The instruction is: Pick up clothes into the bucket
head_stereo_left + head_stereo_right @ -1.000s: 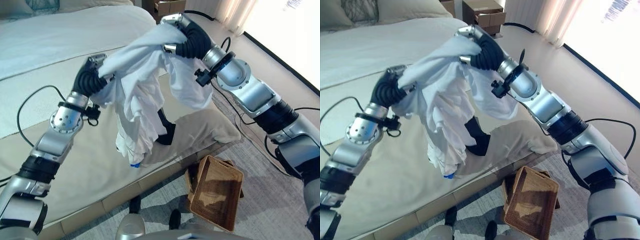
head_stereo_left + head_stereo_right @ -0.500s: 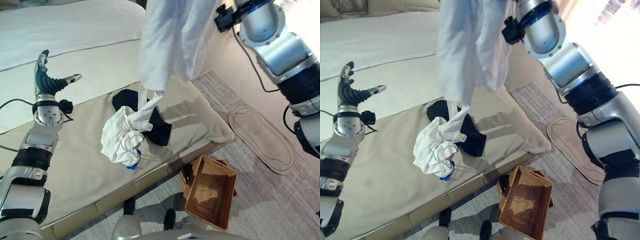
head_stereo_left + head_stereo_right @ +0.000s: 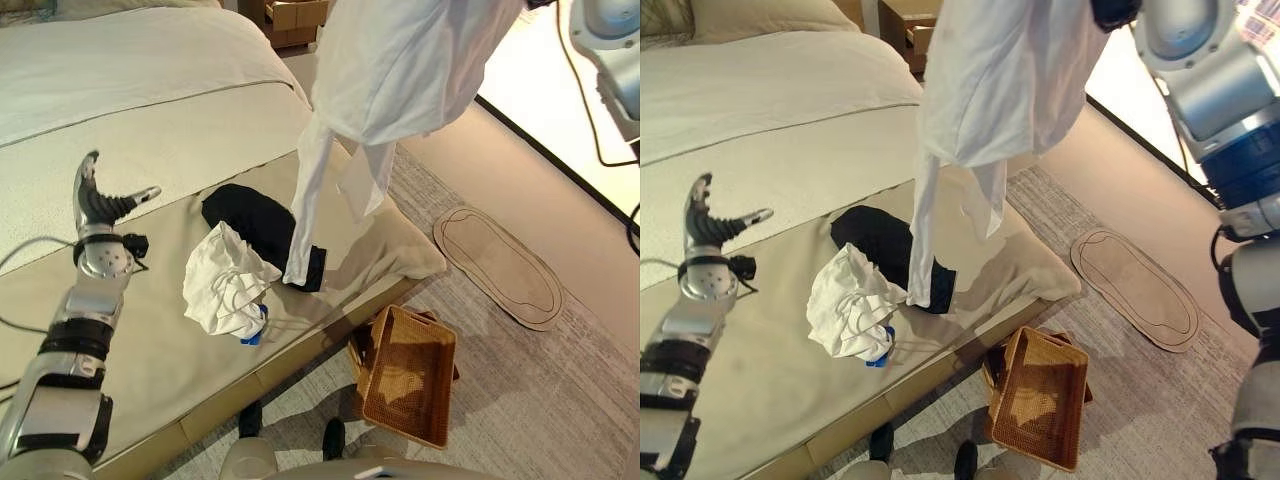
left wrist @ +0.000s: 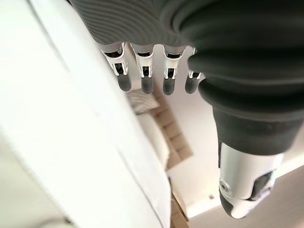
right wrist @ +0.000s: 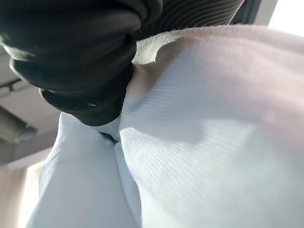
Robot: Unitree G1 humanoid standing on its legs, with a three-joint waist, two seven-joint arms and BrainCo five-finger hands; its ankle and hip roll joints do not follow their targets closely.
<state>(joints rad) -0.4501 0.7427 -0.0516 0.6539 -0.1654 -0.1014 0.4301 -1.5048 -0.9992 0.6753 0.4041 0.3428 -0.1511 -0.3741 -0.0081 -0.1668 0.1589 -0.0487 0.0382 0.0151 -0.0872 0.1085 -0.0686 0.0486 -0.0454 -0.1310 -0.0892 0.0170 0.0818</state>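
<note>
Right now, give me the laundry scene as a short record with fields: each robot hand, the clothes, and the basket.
left robot hand: open, raised over the bed, holding nothing
right robot hand: fingers hidden in cloth, state unclear
white garment: hanging from the right arm, one sleeve trailing down to the bed
crumpled white garment: lying on the bed near its edge
black garment: on the bed beside the crumpled white one
wicker basket: on the floor beside the bed, tipped, no clothes inside

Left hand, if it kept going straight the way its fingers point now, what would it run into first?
The left hand is open, fingers pointing up and away over the bed. Nothing shows ahead of them in its wrist view except the distant pillows, headboard and wall, so the way looks free, though depth is uncertain.
</note>
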